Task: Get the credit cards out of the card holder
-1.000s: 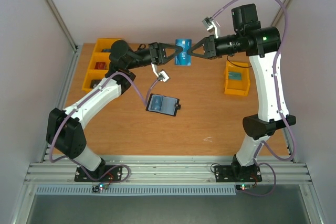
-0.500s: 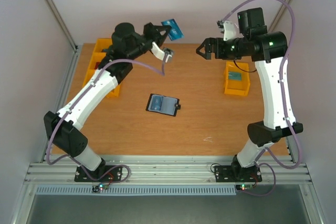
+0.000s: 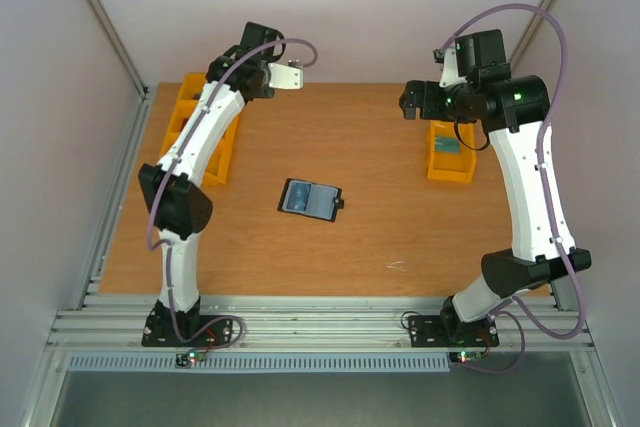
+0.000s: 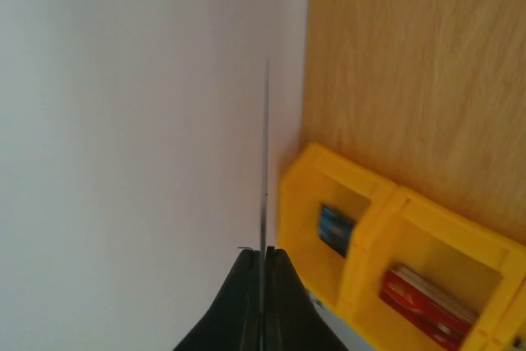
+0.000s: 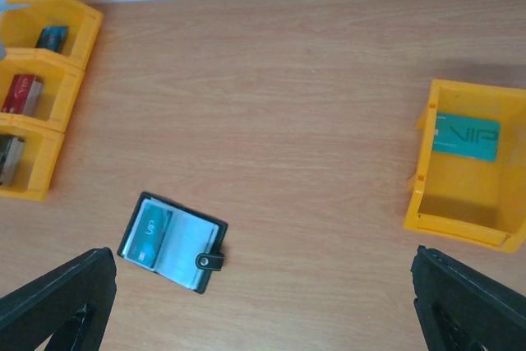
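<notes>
The left fingers [image 4: 243, 302] are pinching shut on a credit card [image 4: 265, 162], which is showing edge-on as a thin line running straight out past the fingertips. Beyond and to one side of those tips, the row of yellow bins [image 4: 362, 203] is sitting on the tabletop [image 4: 411, 55]. The nearest compartment is holding a blue card [image 4: 335, 230] and the next one a red card [image 4: 426, 305]. The held card is still high above the table and short of the end compartment's rim, not yet over any opening, so the drop probably depends on swinging the card's long edge across that rim.

The right fingers [image 5: 57, 306] are standing wide apart and carrying nothing. The card holder [image 5: 173, 242] is lying open and flat below them, closer to the finger on the left of the right wrist view. Its long axis is running roughly along the line from one finger to the other, slightly tilted. A teal card [image 5: 149, 234] is sitting in the panel farther from the snap tab [image 5: 209, 262]. On the opposite side, ahead of the other finger, a single yellow bin [image 5: 460, 223] is holding another teal card [image 5: 466, 136]. With the left fingers occupied and well away, the empty right ones look better placed for the remaining card.
</notes>
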Robot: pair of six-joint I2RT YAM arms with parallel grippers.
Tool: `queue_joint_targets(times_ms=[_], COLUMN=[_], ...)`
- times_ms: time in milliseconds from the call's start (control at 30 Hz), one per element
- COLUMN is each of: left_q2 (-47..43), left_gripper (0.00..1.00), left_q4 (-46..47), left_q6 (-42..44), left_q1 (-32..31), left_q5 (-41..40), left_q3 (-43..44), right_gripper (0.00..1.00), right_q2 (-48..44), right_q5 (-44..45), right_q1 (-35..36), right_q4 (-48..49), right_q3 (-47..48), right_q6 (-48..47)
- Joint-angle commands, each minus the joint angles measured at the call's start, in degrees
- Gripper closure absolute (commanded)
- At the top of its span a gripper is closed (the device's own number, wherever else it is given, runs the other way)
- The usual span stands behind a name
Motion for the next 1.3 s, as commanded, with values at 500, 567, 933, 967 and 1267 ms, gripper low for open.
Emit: queue_joint_targets(times_ms=[500,567,933,967,1267], left_q2=[21.4,22.2,27.2,27.8,32.6], left_gripper=[1.00,1.00,0.98,0.98,0.98], left_q4=[0.4,2.8,11.1,11.5,11.3], left_q6=[-41.1,-44.8,-59.7,-60.7,-65.0], left_q1=[9.6,10.5,15.8,16.0,17.1], left_q5=[-21.6,-22.4,-15.6,-14.8,-14.0], left_q3=[17.3,17.5,21.4,21.5,21.9], right_gripper=[0.01,0.01,0.02,0.01,0.02], right_q2=[1.7,2.0,5.1,5.4,9.3], right_q5=[-0.5,-0.8,-2.1,-2.1,-0.8], right_q1=[-0.3,-0.3,-0.3,-0.3,-0.3], right_q4=[2.3,2.2,0.9,0.5,-0.4], right_q3=[-0.3,-0.1,-1.1,-1.0,0.4], right_q6=[2.5,3.0,4.3,4.0,2.0])
